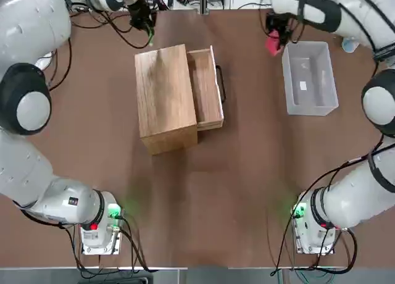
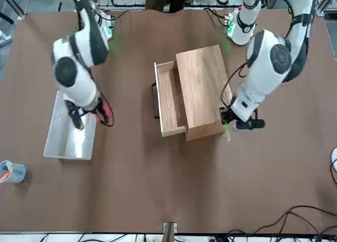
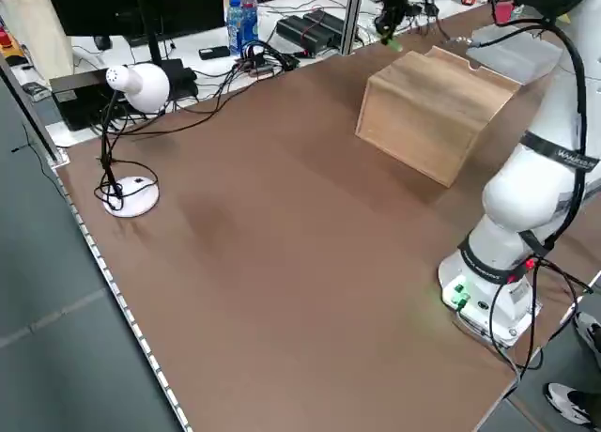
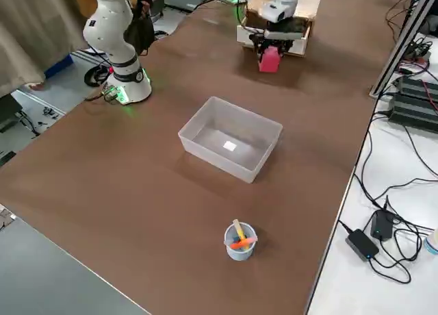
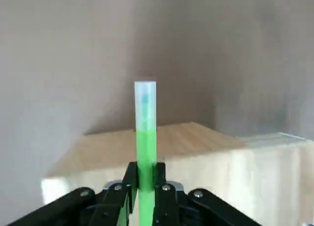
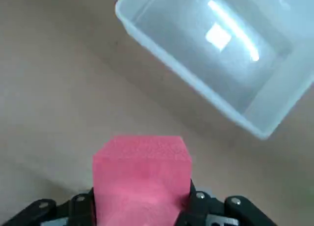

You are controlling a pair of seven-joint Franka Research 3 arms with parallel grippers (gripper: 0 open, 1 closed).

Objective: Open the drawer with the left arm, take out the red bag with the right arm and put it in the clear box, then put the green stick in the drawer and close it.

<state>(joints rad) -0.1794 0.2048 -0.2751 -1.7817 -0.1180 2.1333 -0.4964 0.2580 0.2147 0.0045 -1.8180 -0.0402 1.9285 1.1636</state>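
The drawer (image 1: 207, 86) stands pulled out of the light-wood cabinet (image 1: 163, 99) toward the robot's right, its dark handle (image 1: 220, 83) outermost and its tray bare inside. My right gripper (image 1: 276, 36) is shut on the red bag (image 1: 273, 44), held above the table just left of the clear box (image 1: 308, 77)'s far corner. The right wrist view shows the red bag (image 6: 142, 172) between the fingers with the clear box (image 6: 221, 54) beyond it. My left gripper (image 1: 145, 25) hovers past the cabinet's far left corner, shut on the green stick (image 5: 145, 132), which also shows as the green stick (image 2: 227, 132) in the front view.
A small blue cup (image 2: 10, 172) with coloured items stands beyond the clear box near the table's far right corner. A white desk lamp (image 3: 131, 84) with cables stands on the table's left side. Open brown tabletop lies between the cabinet and the arm bases.
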